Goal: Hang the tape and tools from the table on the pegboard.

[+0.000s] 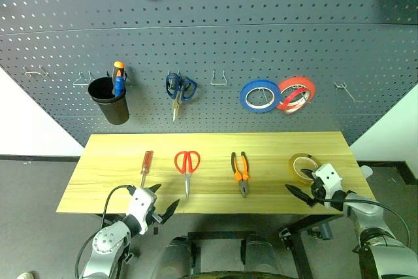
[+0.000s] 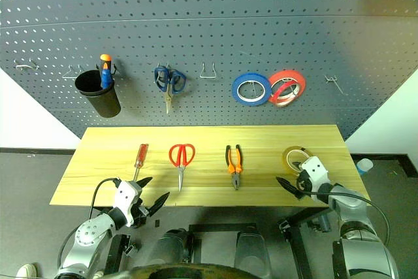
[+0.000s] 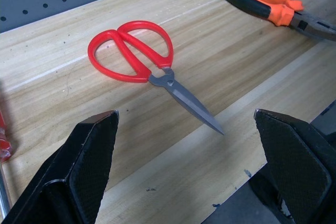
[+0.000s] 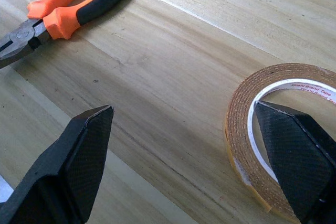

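Observation:
On the table (image 1: 274, 145) lie, from left to right, the red-handled screwdriver (image 1: 146, 163), the red-handled scissors (image 1: 187, 163), the orange-and-black pliers (image 1: 240, 169) and the yellow tape (image 1: 302, 164). My left gripper (image 1: 166, 198) hovers open at the table's front edge, below the screwdriver and scissors; the left wrist view has the scissors (image 3: 137, 53) just ahead of its fingers (image 3: 89, 166). My right gripper (image 1: 298, 181) is open at the front right, with one finger (image 4: 294, 156) over the tape (image 4: 247, 129) and the other beside it. The pegboard (image 1: 215, 44) stands behind the table.
On the pegboard hang a black cup (image 1: 110, 99) with an orange-and-blue screwdriver, blue scissors (image 1: 179, 89), a blue roll (image 1: 260, 95) and a red roll (image 1: 296, 92). Bare wire hooks (image 1: 219, 80) sit between them and at both ends of the row.

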Action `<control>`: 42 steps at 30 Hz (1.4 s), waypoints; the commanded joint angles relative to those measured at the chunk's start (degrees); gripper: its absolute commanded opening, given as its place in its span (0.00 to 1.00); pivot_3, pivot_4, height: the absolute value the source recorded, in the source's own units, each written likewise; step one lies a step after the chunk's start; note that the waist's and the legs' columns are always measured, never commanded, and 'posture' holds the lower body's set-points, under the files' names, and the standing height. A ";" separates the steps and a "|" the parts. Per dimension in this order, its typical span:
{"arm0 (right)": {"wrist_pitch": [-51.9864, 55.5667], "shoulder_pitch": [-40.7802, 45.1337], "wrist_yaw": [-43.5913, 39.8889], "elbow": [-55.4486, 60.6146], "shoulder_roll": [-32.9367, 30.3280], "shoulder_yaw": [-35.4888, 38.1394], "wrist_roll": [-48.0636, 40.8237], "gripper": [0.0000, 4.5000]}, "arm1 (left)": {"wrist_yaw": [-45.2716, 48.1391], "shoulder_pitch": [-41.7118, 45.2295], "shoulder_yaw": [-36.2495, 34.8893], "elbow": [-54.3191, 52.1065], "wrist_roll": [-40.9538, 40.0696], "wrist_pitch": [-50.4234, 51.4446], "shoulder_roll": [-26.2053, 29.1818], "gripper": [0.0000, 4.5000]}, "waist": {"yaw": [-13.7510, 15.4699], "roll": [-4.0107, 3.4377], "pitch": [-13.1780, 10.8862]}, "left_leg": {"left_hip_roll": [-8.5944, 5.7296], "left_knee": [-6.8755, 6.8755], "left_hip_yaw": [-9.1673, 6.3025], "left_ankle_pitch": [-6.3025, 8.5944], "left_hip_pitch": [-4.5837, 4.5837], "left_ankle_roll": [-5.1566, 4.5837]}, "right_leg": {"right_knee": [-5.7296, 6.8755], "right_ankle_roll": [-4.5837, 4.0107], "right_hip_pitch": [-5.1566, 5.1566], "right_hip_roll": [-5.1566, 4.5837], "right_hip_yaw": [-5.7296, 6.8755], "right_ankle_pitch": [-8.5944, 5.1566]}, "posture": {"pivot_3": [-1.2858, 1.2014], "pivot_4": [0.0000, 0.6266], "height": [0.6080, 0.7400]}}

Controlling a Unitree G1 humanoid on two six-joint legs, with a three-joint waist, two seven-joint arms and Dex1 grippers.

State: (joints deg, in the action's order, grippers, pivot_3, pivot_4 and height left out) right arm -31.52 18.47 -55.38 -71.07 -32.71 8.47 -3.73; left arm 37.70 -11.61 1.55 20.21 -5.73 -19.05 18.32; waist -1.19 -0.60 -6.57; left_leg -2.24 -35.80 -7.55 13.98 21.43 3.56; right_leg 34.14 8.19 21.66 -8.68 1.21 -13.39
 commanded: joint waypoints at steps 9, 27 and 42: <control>-0.43 0.70 0.22 2.57 -0.22 0.84 -1.08 1.00 | 0.19 0.81 0.12 -1.19 -0.49 -0.11 0.27 0.96 | -0.03 0.00 0.01 | 0.00 0.00 0.03 0.00 -0.01 0.00 | 0.00 0.00 0.00 0.01 -0.04 0.00 | 0.50 0.06 1.00; 5.09 4.41 7.44 4.52 -1.74 -4.89 5.96 1.00 | 9.56 13.48 5.53 -1.08 -1.16 4.61 0.68 0.98 | -0.05 -0.02 0.07 | 0.00 -0.21 0.07 -0.01 -0.04 -0.01 | 0.08 -0.02 -0.10 0.04 -0.11 0.05 | 0.49 0.06 1.00; 15.91 9.15 15.00 2.37 -1.89 -10.79 12.57 1.00 | 20.50 21.37 12.32 -4.31 -2.24 10.09 -0.35 0.98 | -2.66 0.02 0.07 | -0.01 -0.21 0.28 -0.02 -0.10 -0.03 | 0.10 0.03 -0.08 0.07 -0.40 0.08 | 0.49 0.06 1.00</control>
State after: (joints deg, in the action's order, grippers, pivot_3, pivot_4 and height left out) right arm -16.59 26.36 -40.84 -68.83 -33.70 -2.13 8.75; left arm 57.41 8.84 13.36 18.01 -6.93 -9.15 17.85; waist -3.84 -0.58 -6.50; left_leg -2.24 -36.05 -7.28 13.96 21.33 3.53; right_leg 34.27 8.22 21.58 -8.61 0.81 -13.31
